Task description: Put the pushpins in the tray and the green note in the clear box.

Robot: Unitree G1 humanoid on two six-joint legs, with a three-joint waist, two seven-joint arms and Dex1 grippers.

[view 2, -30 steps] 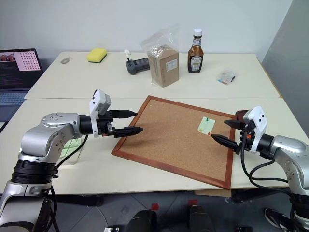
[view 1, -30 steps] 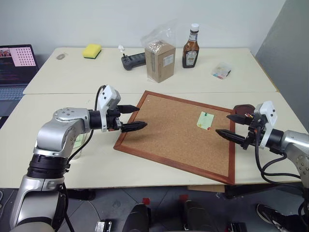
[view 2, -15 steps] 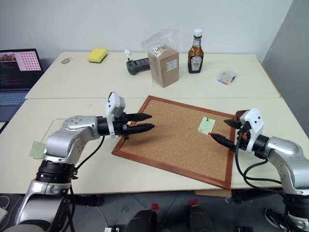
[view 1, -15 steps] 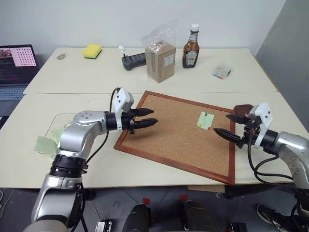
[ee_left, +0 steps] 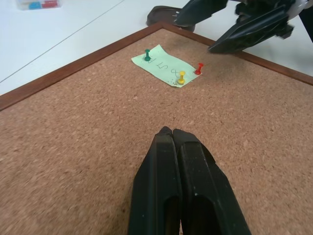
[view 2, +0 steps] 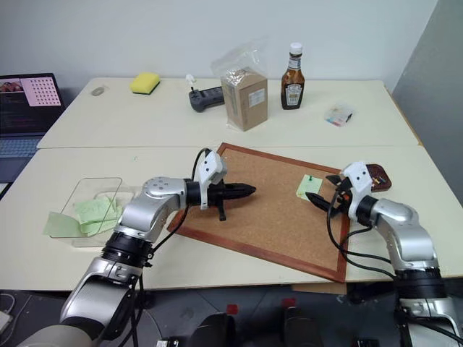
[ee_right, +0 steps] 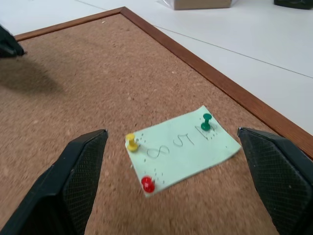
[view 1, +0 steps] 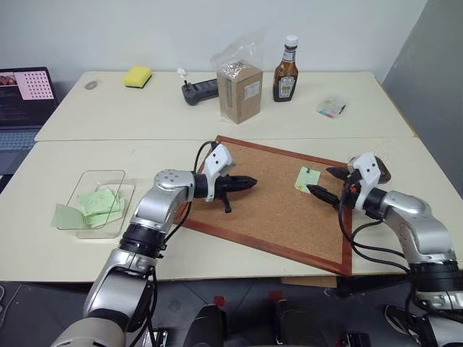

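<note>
Left gripper (ee_left: 172,133) has just swung over the corkboard (view 1: 275,217) and shut, empty. Right gripper (ee_right: 171,147) has closed in, wide open, straddling the green note (ee_right: 181,142); pushpins (ee_right: 131,142) still in, so pin-pulling comes next.

Plain white wall (view 1: 145,29) seen behind work area; grey panel (view 1: 434,65) at right edge. Two pale cream rectangular tables (view 1: 130,112) butted together, seam running across between them. Dark grey floor (view 1: 181,303) visible below near table edge. Open laptop with lit screen (view 1: 25,87) placed on separate surface at far left. Lighting even and diffuse, soft shadows cast on tabletops. Windows not visible.
</note>
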